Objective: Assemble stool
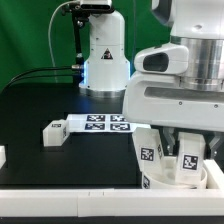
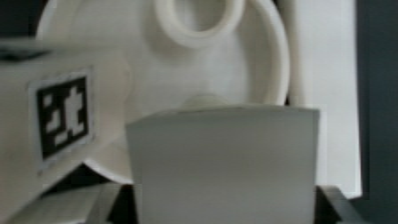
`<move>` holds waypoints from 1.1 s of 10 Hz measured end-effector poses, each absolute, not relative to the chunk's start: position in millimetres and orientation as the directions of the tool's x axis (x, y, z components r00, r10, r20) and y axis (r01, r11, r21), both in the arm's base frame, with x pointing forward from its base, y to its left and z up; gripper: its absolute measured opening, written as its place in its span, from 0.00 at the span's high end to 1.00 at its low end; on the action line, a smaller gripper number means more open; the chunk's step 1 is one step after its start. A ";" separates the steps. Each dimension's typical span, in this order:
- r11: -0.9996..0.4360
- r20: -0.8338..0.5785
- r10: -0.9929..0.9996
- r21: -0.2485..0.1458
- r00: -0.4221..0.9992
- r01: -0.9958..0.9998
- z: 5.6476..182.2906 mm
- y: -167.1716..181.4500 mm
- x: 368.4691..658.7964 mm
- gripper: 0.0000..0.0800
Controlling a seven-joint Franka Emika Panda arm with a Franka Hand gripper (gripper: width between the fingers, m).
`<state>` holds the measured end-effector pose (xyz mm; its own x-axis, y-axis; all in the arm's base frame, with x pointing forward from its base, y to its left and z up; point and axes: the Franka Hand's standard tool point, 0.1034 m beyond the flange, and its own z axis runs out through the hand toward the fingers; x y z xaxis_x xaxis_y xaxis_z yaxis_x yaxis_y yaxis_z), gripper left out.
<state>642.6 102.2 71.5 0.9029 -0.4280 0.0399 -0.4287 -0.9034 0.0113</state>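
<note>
White stool leg [image 2: 222, 165] | end effector [image 1: 177, 148] — apparently clamped on it | seat [image 2: 160, 90] behind

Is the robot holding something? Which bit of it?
It looks so: the gripper pinches a white stool leg by its two sides.

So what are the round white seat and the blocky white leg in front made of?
The round white dish-shaped seat looks like smooth matte plastic, with moulded rings. The blocky white leg looks the same: plain faces, soft edges. Blurry, though.
</note>
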 end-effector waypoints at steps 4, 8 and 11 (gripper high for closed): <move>-0.462 -0.004 -0.887 -0.043 0.462 -0.886 70.6 108.5 642.4 0.58; -0.200 -0.017 -0.980 -0.039 0.201 -0.979 69.5 109.7 641.7 0.58; 0.403 -0.095 -0.914 -0.103 -0.394 -0.909 66.9 109.7 638.7 0.58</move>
<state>638.7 109.7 66.9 -0.3943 -0.9140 -0.0952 -0.9094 0.4030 -0.1027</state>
